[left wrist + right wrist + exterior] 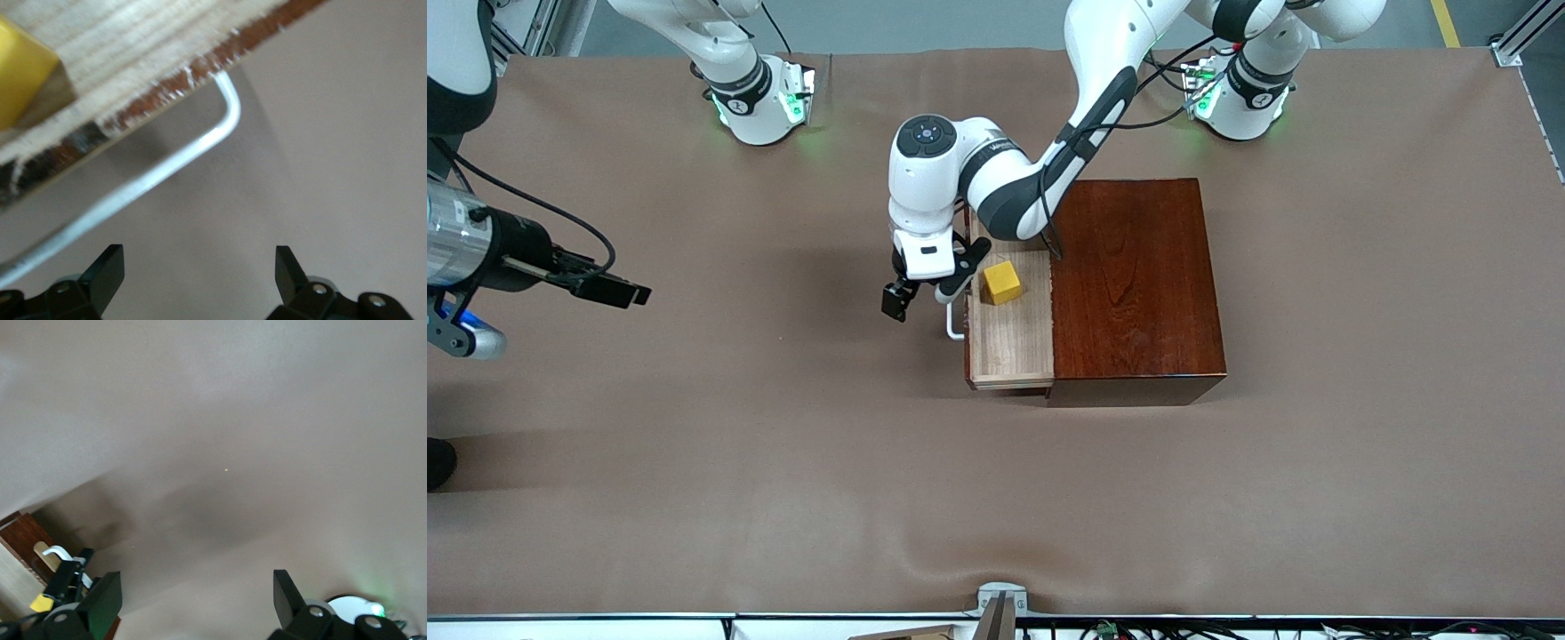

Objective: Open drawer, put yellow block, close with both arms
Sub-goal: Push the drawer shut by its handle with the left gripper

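Observation:
The drawer (1014,342) stands pulled out of the dark-red box (1138,284) toward the right arm's end of the table. The yellow block (1002,283) lies in its pale tray; the left wrist view shows the block (20,73) on the tray wood (133,40). My left gripper (932,283) hangs open just outside the drawer front, over the white handle (953,324), holding nothing (199,277); the handle (167,167) runs clear of its fingers. My right gripper (627,293) waits open and empty (197,600) above the table near the right arm's end.
A brown cover (783,462) spreads over the whole table. The two green-lit arm bases (760,102) (1240,98) stand along the edge farthest from the front camera. A camera mount (996,609) sits at the nearest edge.

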Controlling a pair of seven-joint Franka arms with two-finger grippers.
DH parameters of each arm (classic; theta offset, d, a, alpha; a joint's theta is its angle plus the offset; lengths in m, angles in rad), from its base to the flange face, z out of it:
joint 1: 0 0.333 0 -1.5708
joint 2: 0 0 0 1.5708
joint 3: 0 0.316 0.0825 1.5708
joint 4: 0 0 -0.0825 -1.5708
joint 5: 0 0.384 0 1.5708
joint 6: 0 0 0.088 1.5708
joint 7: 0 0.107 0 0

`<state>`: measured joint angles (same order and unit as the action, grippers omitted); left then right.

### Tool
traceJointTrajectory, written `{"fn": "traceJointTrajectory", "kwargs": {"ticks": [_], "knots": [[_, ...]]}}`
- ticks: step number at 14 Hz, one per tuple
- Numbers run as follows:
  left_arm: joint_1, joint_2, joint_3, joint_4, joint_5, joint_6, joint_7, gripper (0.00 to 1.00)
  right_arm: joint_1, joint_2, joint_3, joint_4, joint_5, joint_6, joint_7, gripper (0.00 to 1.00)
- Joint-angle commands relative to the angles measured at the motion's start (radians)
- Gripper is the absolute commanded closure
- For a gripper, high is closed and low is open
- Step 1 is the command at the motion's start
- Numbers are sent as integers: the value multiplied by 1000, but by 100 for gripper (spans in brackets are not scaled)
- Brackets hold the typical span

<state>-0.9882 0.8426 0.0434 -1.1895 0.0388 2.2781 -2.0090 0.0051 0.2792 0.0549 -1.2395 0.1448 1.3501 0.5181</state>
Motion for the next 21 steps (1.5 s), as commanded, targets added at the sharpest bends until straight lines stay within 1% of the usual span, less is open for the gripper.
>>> {"fn": "traceJointTrajectory", "kwargs": {"ticks": [1,3,5,7,8,11,12,14,16,17,21], "knots": [[-1,9,9,25,-10,-74,-20,0,-8,-41,20,-15,-46,-9,-53,0],[3,9,15,25,-10,-106,-19,0,-10,-64,17,-17,-50,-26,-108,0],[20,4,16,24,-5,-155,-13,0,-13,-89,13,-18,-54,-55,-235,0],[22,-6,32,24,1,-212,-11,0,-10,-103,16,-17,-112,-75,-314,0],[23,-11,42,24,1,-244,-10,0,-11,-107,17,-17,-128,-89,-349,0],[62,-28,46,21,6,-321,-5,0,-8,-130,19,-20,-177,-98,-466,0],[77,-28,47,15,7,-342,-5,0,-13,-136,16,-27,-177,-98,-499,0],[83,-37,53,13,6,-409,-5,0,-11,-164,14,-60,-179,-100,-521,0],[83,-36,75,13,6,-475,-7,0,-10,-208,16,-124,-179,-80,-521,0],[83,-36,82,11,6,-503,-7,0,-11,-218,16,-136,-177,-71,-521,0],[85,-37,90,13,1,-513,-7,0,-13,-241,17,-169,-171,-63,-524,0]]}}
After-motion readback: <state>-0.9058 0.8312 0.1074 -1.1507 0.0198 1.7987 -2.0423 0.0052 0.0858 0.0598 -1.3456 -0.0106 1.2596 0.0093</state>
